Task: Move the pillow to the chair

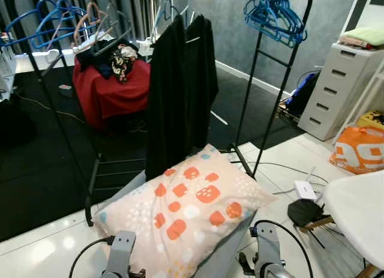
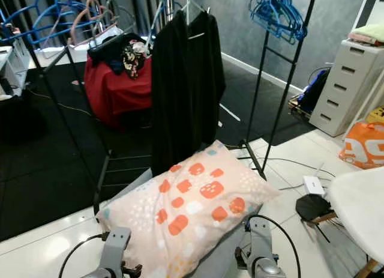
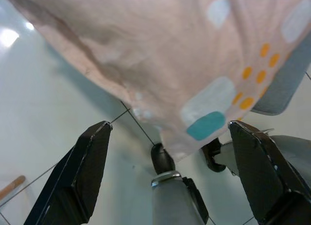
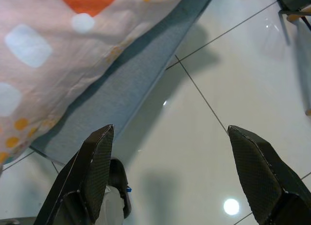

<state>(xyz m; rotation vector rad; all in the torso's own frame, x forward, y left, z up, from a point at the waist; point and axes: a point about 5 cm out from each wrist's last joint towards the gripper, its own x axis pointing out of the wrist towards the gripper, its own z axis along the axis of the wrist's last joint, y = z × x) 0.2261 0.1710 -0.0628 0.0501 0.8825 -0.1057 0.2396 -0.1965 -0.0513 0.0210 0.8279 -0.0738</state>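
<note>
**Pillow on grey seat: condition and handling**

Left eye view: the soft peach fabric pillow with orange and white rounded patches (image 1: 186, 215) lies flat on the grey seat of a chair (image 1: 225, 260), in front of a black metal clothes rack (image 1: 252, 98) hung with dark garments (image 1: 180, 86). A white rounded chair (image 1: 360, 212) stands to the robot's right.

Right eye view: same layout; both silver arms sit at the pillow's near edge.

Left wrist view: the left end effector (image 3: 177, 171) is spread wide, empty, above the pillow's overhanging corner.

Right wrist view: the right end effector (image 4: 177, 171) is spread wide, empty, over the white tiled floor (image 4: 218, 152) beside the seat edge.

Handling judgement: light, limp, compressible, not fragile. It will sag if pinched at one corner; take hold of both near corners or opposite edges.
</note>
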